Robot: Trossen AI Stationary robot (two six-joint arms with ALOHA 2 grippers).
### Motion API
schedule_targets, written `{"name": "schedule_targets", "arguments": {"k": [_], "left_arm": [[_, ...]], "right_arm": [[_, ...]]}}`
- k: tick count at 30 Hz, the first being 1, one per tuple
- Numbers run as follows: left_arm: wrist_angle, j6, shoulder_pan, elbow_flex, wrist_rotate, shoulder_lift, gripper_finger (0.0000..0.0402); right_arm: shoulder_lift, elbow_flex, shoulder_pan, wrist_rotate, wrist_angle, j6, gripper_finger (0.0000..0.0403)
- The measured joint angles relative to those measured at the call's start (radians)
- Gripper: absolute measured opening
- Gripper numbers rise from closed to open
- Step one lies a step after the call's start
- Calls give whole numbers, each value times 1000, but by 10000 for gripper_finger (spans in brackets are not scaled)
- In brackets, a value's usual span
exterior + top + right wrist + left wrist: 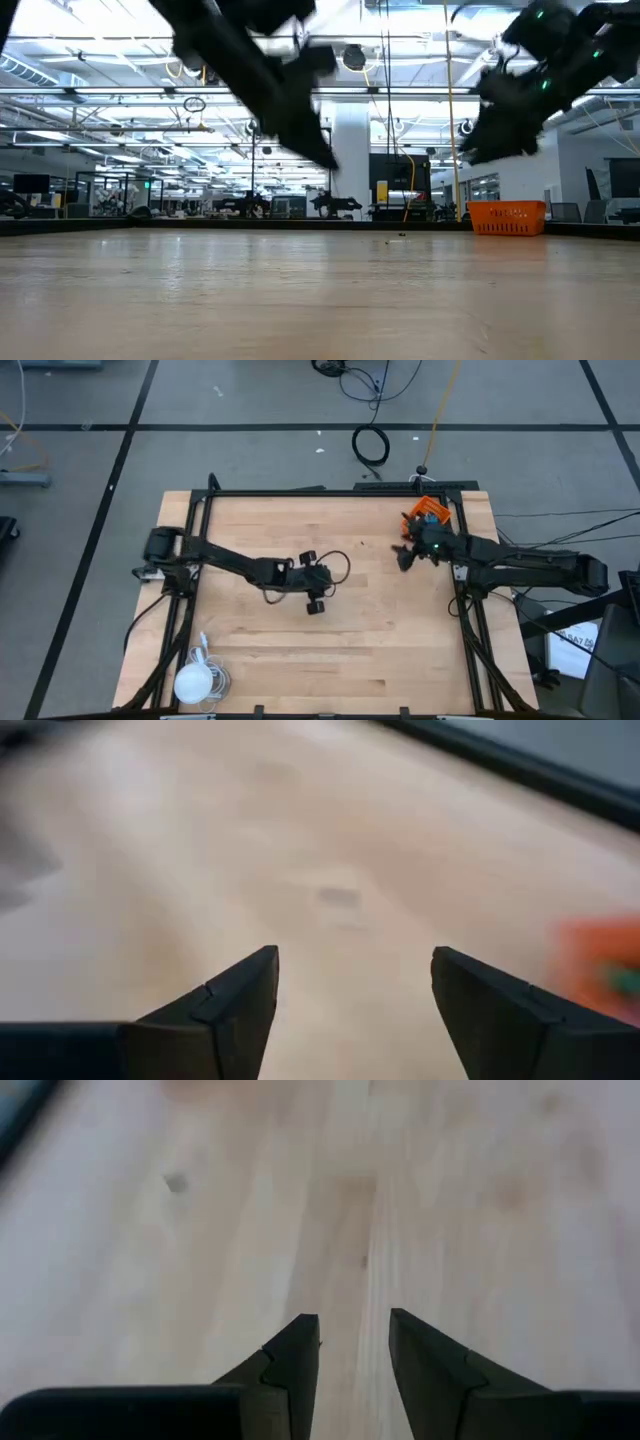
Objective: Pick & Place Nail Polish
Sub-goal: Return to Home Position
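The orange bin (pixel 428 512) stands at the table's far right corner; it also shows in the low view (pixel 507 216), and something teal lies inside it. No nail polish bottle can be made out on the bare wood. My left gripper (pixel 316 598) hangs above the middle of the table, open by a narrow gap (pixel 354 1342), with only wood between its fingers. My right gripper (pixel 404 557) is raised just left of the bin, toward the near side. It is open wide (pixel 355 975) and holds nothing.
A white round object (pixel 195 682) with a coiled white cord lies at the near left corner. A black frame (pixel 330 491) runs along the table's far and side edges. The wood between the two grippers is bare.
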Motion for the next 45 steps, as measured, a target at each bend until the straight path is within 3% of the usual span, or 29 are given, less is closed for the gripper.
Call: {"name": "schedule_targets", "arguments": {"k": [4,6,10,16,23,29,37,45], "left_arm": [[-93,52,-12,0,-6,-165,124],[-130,87,-19,-13,-8,-247,124],[-129,134,-27,-128,-8,-449,124],[-100,68,-18,-391,-53,-824,124],[-56,33,-21,-662,-61,-1264,124],[-51,-18,-21,-822,-53,-1551,124],[-90,-12,-21,-927,-51,-1763,124],[-103,-2,-21,-953,-50,-1796,124]], "right_arm": [[-99,0,26,-294,43,-72,251],[-154,0,37,-356,45,-74,251],[-268,0,59,-362,46,-64,251],[-434,0,95,-363,37,-73,251],[-520,0,104,-362,-27,-116,251],[-597,-46,104,-363,20,-135,251],[-693,-193,104,-423,125,-150,251],[-755,-201,103,-510,147,-167,251]]}}
